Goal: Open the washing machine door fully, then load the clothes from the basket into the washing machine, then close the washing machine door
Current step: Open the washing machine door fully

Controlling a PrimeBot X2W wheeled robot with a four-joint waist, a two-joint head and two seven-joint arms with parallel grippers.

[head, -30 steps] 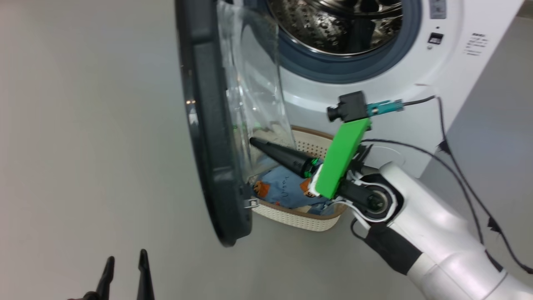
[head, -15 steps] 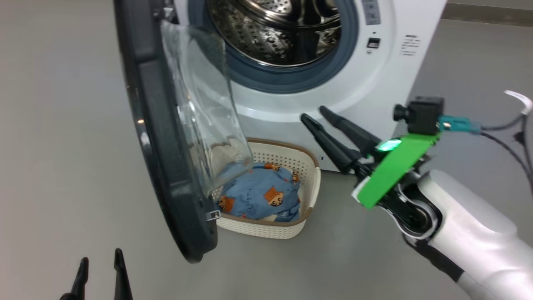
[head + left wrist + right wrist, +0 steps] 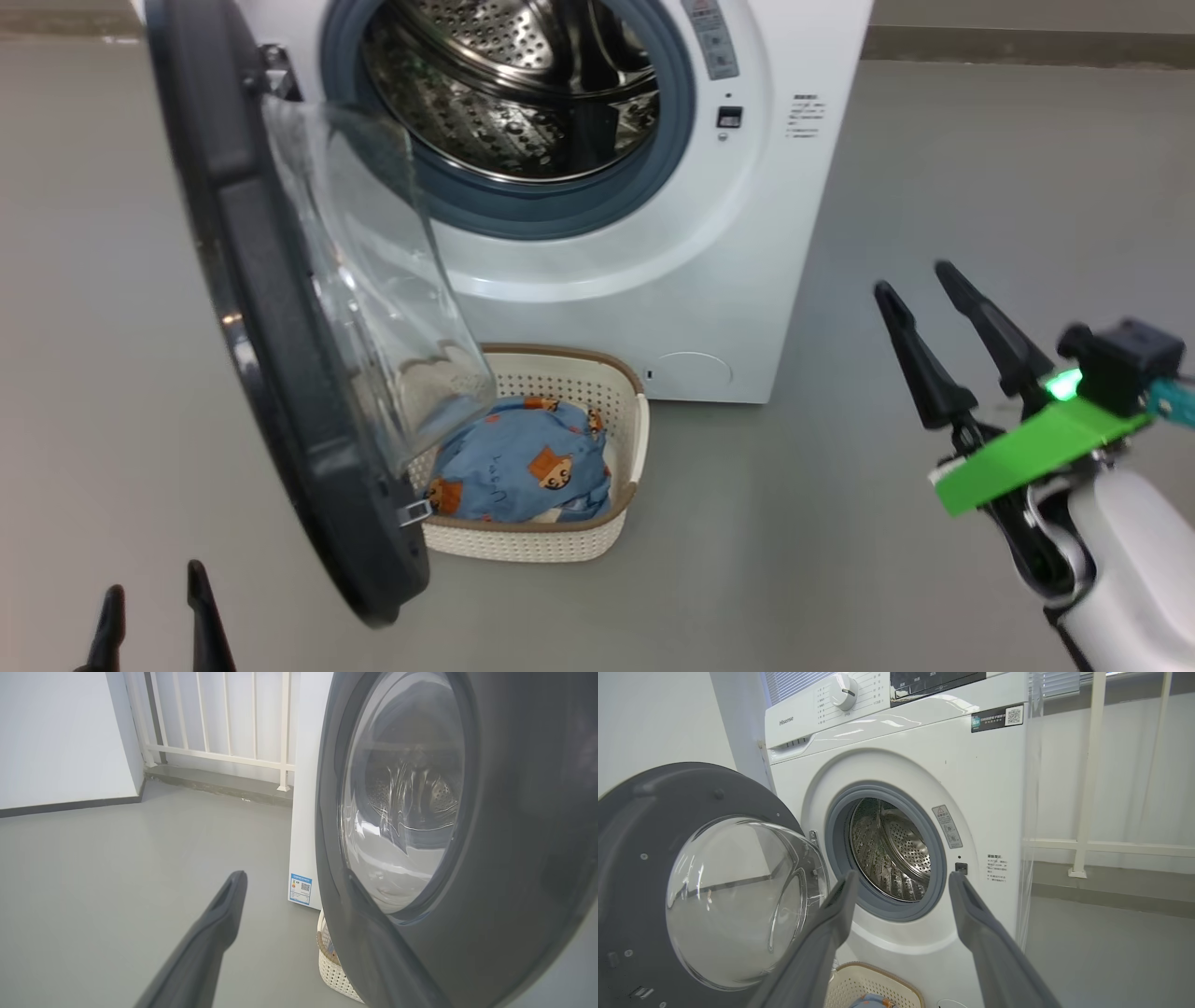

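Note:
The white washing machine [image 3: 747, 233] stands with its steel drum [image 3: 513, 93] showing. The washing machine door [image 3: 252, 308] is swung out towards me, its clear porthole bulging over the basket [image 3: 551, 546]. This cream basket sits on the floor in front of the machine and holds the clothes [image 3: 523, 462], a blue bundle with orange figures. My right gripper [image 3: 913, 283] hovers open and empty to the right of the machine, well away from the basket; in the right wrist view the gripper [image 3: 902, 882] faces the drum [image 3: 896, 854]. My left gripper [image 3: 154, 581] is open, low at the left, near the door's outer face [image 3: 514, 858].
Grey floor [image 3: 840, 560] spreads all around the machine. A white railing [image 3: 224, 718] and a white wall [image 3: 60, 737] stand behind, left of the machine. Another railing post [image 3: 1085, 774] rises to its right. A blue label [image 3: 300, 889] is stuck on the machine's side.
The right gripper, shut at the inside of the door a second ago, has opened and pulled back to the right, empty. The clothes stay in the basket. The head camera has shifted.

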